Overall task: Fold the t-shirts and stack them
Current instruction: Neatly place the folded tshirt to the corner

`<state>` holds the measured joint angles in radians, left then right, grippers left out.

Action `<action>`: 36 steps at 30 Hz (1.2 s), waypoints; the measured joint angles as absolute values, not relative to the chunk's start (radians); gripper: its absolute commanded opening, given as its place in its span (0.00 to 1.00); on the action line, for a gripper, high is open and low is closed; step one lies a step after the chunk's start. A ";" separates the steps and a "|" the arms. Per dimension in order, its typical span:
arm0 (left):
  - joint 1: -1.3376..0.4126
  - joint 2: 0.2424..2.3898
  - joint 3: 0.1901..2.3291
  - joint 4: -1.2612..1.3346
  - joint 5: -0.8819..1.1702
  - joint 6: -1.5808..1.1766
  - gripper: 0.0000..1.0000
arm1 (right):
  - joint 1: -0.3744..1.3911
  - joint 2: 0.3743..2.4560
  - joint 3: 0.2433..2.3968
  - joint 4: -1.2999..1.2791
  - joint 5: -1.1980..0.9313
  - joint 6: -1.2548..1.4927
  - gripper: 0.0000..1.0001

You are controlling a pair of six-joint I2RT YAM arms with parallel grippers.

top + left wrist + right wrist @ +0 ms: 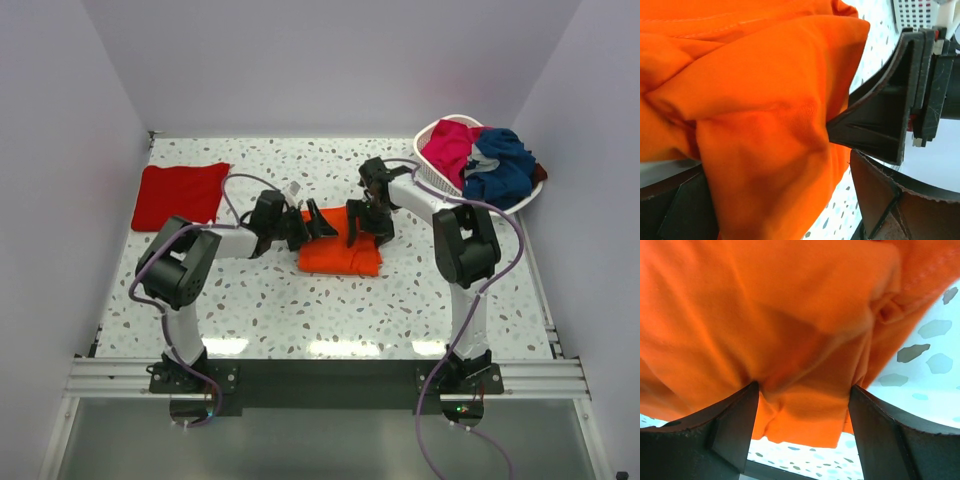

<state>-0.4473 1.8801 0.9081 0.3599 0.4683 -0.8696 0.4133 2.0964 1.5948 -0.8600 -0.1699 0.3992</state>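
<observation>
Left gripper [318,225] and right gripper [368,235] wide, seemingly loose astride orange t-shirt [340,258].

Five t-shirts; one orange tee [340,258], one red tee [180,195], one magenta tee [450,145], one navy tee [502,168], one dark red-brown tee. One white basket [436,178] at two o'clock.
</observation>
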 measured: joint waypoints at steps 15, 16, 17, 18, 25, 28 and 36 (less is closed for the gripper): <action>-0.507 1.959 1.025 0.184 0.381 -0.868 0.00 | 0.412 2.096 1.578 -0.860 -0.172 0.399 0.75; -0.508 1.962 1.040 0.161 0.377 -0.860 0.00 | 0.412 2.096 1.578 -0.860 -0.173 0.399 0.78; -0.508 1.964 1.056 0.135 0.370 -0.849 0.00 | 0.412 2.096 1.578 -0.860 -0.175 0.399 0.79; -0.510 1.966 1.070 0.114 0.364 -0.841 0.00 | 0.412 2.095 1.578 -0.860 -0.176 0.398 0.81; -0.518 1.968 1.204 -0.112 0.260 -0.714 0.00 | 0.409 2.073 1.578 -0.874 -0.176 0.387 0.88; -0.516 1.968 1.254 -0.190 0.209 -0.659 0.00 | 0.397 2.031 1.578 -0.883 -0.183 0.384 0.89; -0.474 1.947 1.346 -0.372 0.144 -0.481 0.00 | 0.336 1.821 1.534 -0.885 -0.236 0.383 0.91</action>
<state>-0.4744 1.9472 1.3464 -0.3721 0.1440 -0.4808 0.3363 1.8214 1.5337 -0.8852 -0.2356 0.3828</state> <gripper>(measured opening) 0.098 0.905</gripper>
